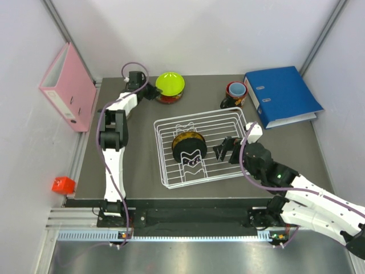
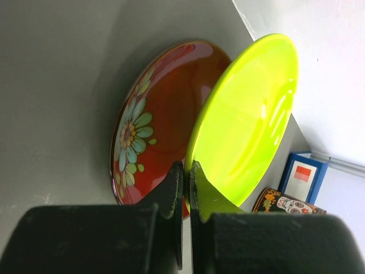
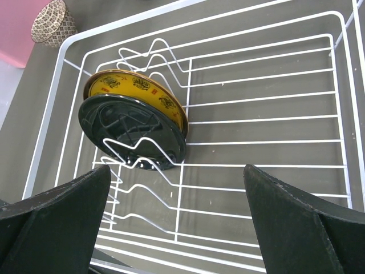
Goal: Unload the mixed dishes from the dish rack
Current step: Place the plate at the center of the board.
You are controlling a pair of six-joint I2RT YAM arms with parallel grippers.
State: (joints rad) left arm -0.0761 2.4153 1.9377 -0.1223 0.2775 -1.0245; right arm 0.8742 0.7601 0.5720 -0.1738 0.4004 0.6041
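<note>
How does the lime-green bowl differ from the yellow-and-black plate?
The lime-green bowl is plain and bright; the yellow-and-black plate is patterned. The bowl is held by the left gripper over the red bowl outside the dish rack; the plate stands on edge inside it. Both are round.

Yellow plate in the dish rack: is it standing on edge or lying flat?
Standing on edge. The plate sits slotted between wavy dividers of the rack, patterned side facing the right wrist camera.
</note>
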